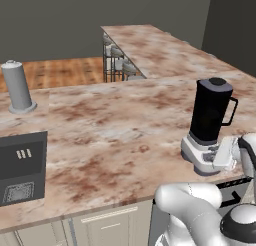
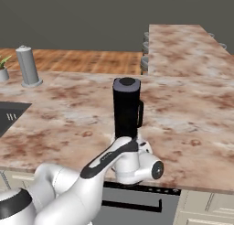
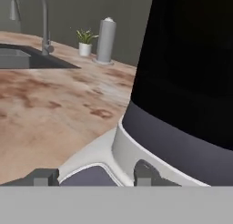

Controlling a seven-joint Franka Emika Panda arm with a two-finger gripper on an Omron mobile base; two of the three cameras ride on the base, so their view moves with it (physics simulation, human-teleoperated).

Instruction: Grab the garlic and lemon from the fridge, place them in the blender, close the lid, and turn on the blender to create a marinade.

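Hand view puts us right at the blender [image 3: 182, 82], its grey-white base along the bottom of the frame and the claw [image 3: 91, 175] low against the front of it, tips spread to either side of the dark front button [image 3: 86, 178], gripping nothing I can make out. The lid [image 1: 216, 82] sits on the jar, blender near the table [image 1: 100, 135] edge. Danger now: an off-centre push could shove the base sideways instead of pressing the button.
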